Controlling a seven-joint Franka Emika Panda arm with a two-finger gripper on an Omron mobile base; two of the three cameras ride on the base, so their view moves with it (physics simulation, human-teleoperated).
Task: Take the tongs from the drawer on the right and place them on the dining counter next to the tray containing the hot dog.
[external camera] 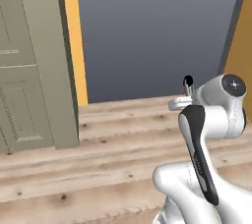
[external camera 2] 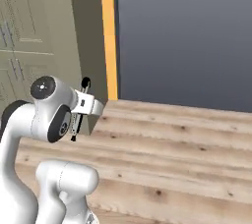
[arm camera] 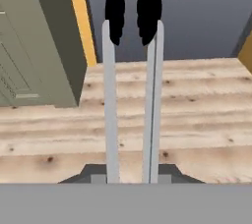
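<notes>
We have the tongs clamped in our claw, their long axis running upright across it, black tips up. Before us lie wooden floor and a cabinet; we judge the counter lies elsewhere.

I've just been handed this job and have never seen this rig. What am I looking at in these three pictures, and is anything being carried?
The white jointed machine is a robot arm on a driving base. Two pictures come from cameras on the base, behind the arm to its left and right. The third looks along the end effector itself. There, two silver bars with black tips run up across the camera's view: those are the tongs, and the end effector is shut on them. Around it you see a wooden plank floor, a beige cabinet and a grey wall with orange trim.
</notes>
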